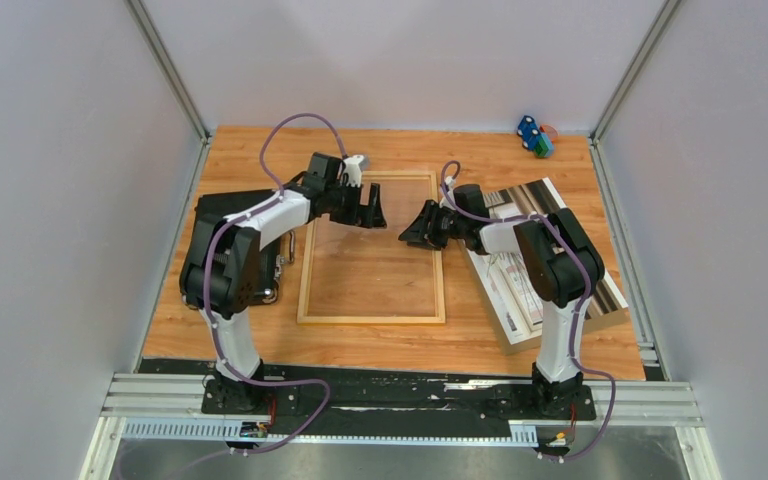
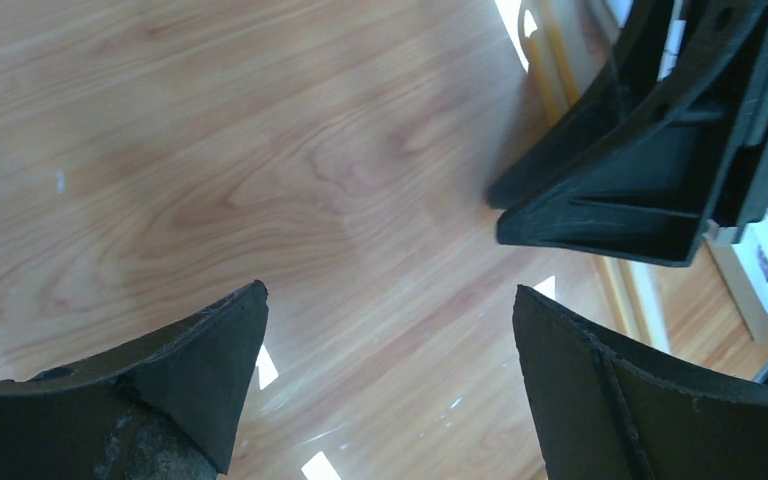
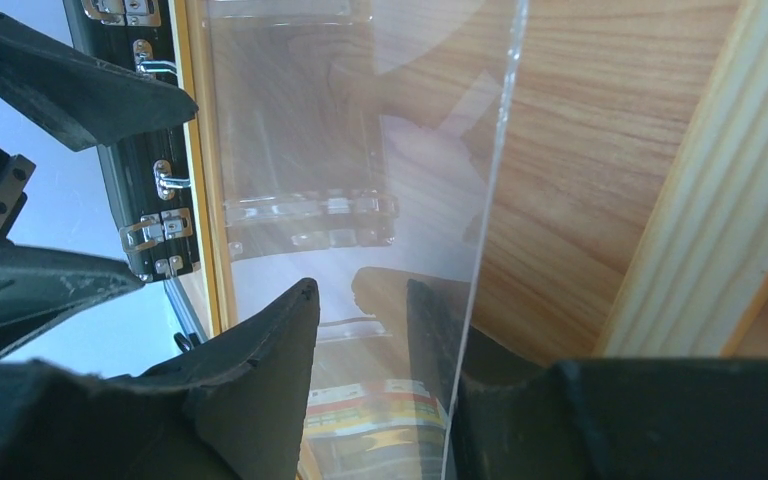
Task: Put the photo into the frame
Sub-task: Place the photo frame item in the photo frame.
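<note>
1. Overhead, the left pincer (image 1: 370, 207) hangs wide and empty above the frame's far end.
2. The frame (image 1: 306, 260) lies flat on the surface (image 1: 260, 150), long axis near-to-far.
3. The right pincer (image 1: 420, 228), narrow, sits at the clear pane (image 3: 290, 150); grip unclear.
4. The photo (image 1: 545, 198) lies right of it, set at an angle to it, nearest the right arm (image 1: 550, 260).

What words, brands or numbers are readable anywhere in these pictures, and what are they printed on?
No text is readable anywhere.
Photo: small printed patches, too blurred to read.
Coloured strip low in the clear pane: too blurred to read.
Black case: no lettering visible.
</note>
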Robot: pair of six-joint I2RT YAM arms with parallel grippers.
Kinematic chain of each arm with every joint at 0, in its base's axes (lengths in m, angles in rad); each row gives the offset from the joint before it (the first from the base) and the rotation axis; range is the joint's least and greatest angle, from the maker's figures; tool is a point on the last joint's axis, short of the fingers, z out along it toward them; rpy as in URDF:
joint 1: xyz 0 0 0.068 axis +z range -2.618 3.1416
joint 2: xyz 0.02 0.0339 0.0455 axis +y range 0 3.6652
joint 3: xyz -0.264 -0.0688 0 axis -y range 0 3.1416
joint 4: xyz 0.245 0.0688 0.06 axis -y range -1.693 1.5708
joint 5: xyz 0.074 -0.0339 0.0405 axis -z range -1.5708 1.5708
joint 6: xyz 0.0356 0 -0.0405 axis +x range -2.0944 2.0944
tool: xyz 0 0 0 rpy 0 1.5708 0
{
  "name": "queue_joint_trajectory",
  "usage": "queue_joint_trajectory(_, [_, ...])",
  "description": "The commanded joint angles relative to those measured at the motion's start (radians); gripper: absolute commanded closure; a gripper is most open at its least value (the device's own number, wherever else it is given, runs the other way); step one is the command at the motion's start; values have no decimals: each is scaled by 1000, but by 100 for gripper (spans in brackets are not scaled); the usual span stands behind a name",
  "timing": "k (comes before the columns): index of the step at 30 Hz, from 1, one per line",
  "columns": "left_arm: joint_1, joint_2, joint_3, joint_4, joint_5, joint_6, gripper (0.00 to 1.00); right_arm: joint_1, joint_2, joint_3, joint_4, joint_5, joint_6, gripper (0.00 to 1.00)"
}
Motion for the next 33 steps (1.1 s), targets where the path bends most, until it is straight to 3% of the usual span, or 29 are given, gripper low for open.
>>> queue_joint_trajectory(1, [-23, 17, 26, 103, 52, -56, 0, 1, -24, 26, -27, 48, -47, 60])
queue_joint_trajectory(20, [-66, 137, 49, 154, 54, -105, 0, 1, -32, 30, -44, 54, -51, 58])
queue_joint_trajectory(33, [-67, 134, 27, 153, 27, -88, 0, 1, -69, 37, -79, 86, -81, 47])
